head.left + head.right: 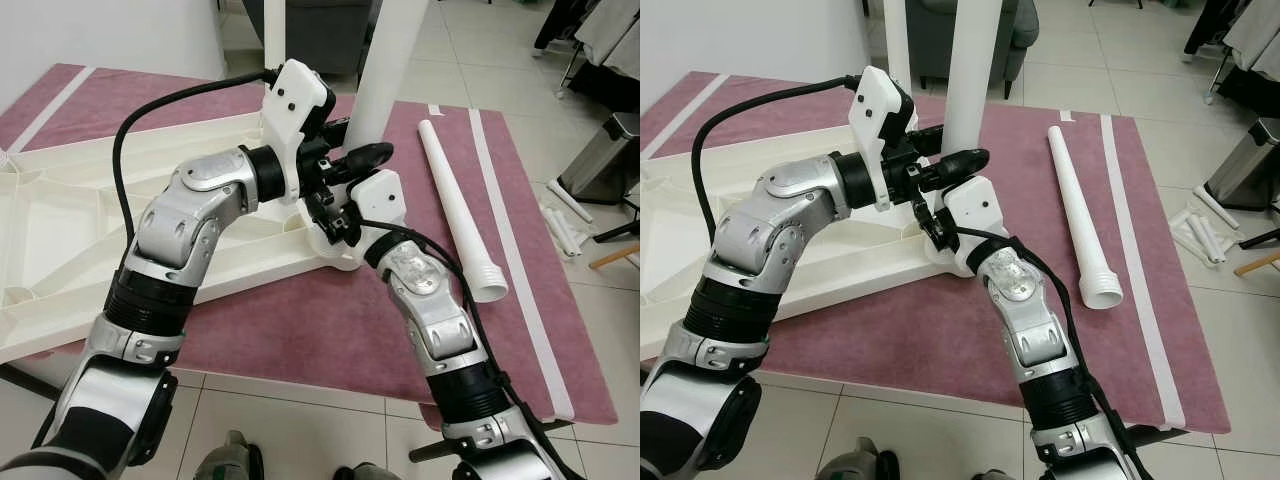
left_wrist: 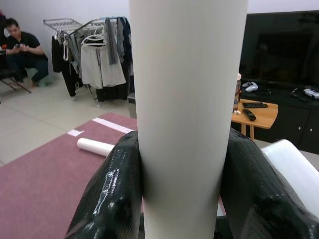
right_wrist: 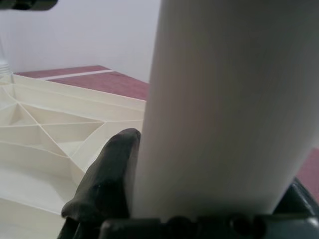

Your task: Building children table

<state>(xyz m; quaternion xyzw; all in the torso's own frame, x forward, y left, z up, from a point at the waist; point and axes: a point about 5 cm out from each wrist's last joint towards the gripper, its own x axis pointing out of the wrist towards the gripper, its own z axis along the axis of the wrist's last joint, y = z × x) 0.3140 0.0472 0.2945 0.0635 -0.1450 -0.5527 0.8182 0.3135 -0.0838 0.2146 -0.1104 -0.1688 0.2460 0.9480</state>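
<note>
done: tabletop (image 1: 60, 240) lies upside down on rug (image 1: 330, 340)
now: my left gripper (image 1: 352, 158) and right gripper (image 1: 322, 215) both clamp upright leg (image 1: 385, 70) at its near corner
left: spare leg (image 1: 455, 200) lies loose on the rug, nothing holding it

The upright table leg (image 1: 385, 70) runs past the picture's top edge above the left gripper (image 1: 350, 160); its foot, behind the right gripper (image 1: 325, 215), seems hidden.

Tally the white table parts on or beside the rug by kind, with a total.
Tabletop, upside down: 1
Upright legs: 3 (near leg, held by left gripper and right gripper; two far legs)
Loose leg on rug: 1
Short tubes on floor: about 3, small
Total: about 8
</note>
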